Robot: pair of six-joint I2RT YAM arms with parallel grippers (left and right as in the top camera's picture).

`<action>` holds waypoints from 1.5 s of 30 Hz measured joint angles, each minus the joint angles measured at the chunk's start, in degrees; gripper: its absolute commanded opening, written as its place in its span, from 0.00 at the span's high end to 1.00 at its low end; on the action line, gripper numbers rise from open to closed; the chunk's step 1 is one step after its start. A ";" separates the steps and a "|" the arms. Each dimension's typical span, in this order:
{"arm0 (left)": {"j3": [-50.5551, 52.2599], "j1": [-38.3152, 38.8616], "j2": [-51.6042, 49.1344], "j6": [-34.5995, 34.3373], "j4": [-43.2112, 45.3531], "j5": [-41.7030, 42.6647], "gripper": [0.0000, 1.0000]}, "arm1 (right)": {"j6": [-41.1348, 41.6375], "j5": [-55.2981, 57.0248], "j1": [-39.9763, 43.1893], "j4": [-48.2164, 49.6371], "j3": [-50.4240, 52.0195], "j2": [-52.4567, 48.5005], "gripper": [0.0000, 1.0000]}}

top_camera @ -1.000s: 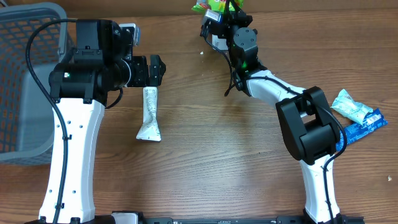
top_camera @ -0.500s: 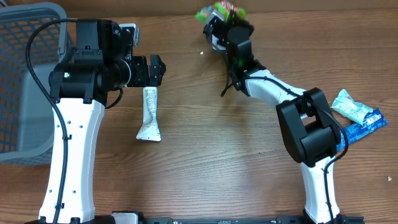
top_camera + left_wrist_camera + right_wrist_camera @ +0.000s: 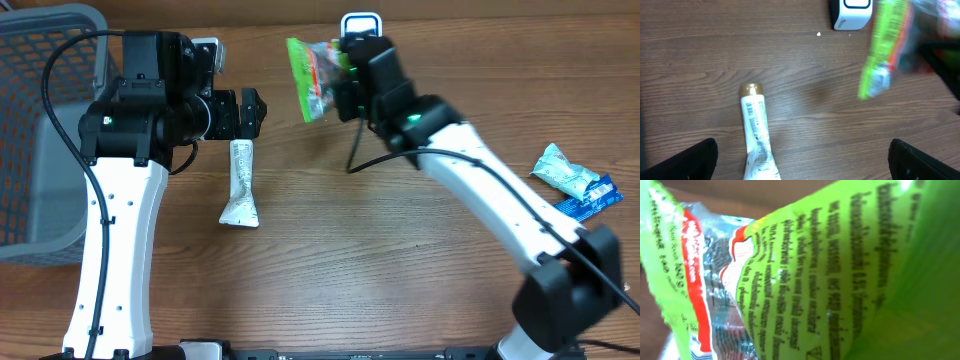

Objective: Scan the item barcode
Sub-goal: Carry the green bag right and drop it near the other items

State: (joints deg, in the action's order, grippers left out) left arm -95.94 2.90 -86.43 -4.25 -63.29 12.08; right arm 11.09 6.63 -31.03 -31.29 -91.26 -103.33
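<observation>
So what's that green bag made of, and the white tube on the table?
The green bag looks like thin, shiny plastic film: it crinkles, glints, and seems partly see-through. The white tube seems soft, smooth plastic, flattened at one end, with a gold cap, maybe plastic too.

Both arms share one build: long white shells joined by bulky black housings. The left arm carries a black cable that loops out from its upper housing and runs along the white link. The right arm has a small green light and a thin black cable. The left hand and right hand are black. The left's fingertips are dark and angular.
</observation>
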 measured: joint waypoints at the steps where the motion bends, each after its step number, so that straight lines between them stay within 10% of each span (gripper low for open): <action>1: 0.00 0.00 0.00 0.00 0.00 0.00 0.00 | 3.15 -2.16 1.68 -4.28 -0.20 0.76 0.96; 16: 0.00 0.02 -0.02 0.00 0.02 0.00 0.00 | 17.88 -3.17 38.25 -21.35 5.77 0.24 0.94; 17: 0.00 0.02 -0.02 0.00 0.02 0.00 0.00 | 18.08 -2.78 40.30 -20.50 6.78 -0.42 0.86; 19: 0.00 0.02 -0.04 0.00 0.02 0.00 0.00 | 18.56 -2.40 43.32 -19.63 8.31 -1.51 0.38; 22: 0.00 0.02 -0.04 0.02 0.02 0.00 0.00 | 18.71 -2.12 46.18 -19.63 9.11 -2.12 0.09; 34: 0.00 0.02 -0.04 0.02 0.02 0.00 0.00 | 14.25 -17.35 43.58 -22.23 4.15 -1.88 0.08; 45: 0.00 0.02 -0.04 0.00 0.02 0.00 0.00 | 12.55 -35.04 20.72 -12.50 3.26 -1.09 0.08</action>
State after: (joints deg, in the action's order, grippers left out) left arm -95.94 2.92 -86.48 -4.25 -63.26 12.08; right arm 23.64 -28.40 -10.31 -43.79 -88.01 -104.42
